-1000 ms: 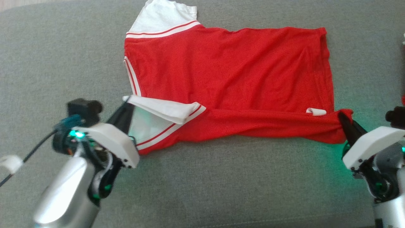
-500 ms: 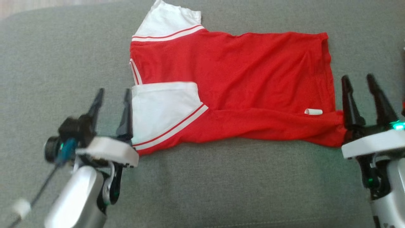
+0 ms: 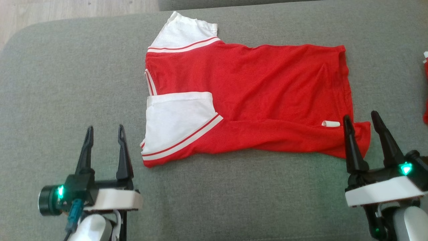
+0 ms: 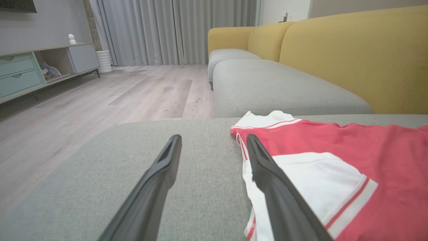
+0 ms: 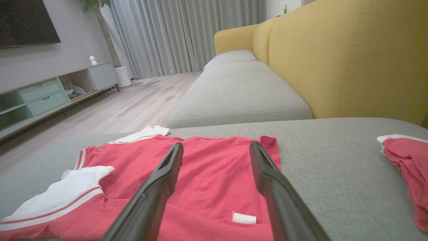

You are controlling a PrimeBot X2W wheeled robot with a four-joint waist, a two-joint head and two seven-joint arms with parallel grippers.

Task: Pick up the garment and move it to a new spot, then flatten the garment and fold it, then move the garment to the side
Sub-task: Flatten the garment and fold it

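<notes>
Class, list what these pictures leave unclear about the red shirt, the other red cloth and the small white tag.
The other red cloth: cut off by the right edge in head and right wrist views; kind unclear.
The white tag on the red shirt: too small to read, head view.
Its near hem, right wrist view: partly behind the right gripper.
Its right part, left wrist view: cut off by the right edge.

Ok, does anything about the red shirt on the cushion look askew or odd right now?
Yes. The red shirt is folded unevenly: its near edge is bunched in wrinkles, one hem corner pokes out past the rest, and a small white label curls up. Another red garment lies folded further right.
</notes>
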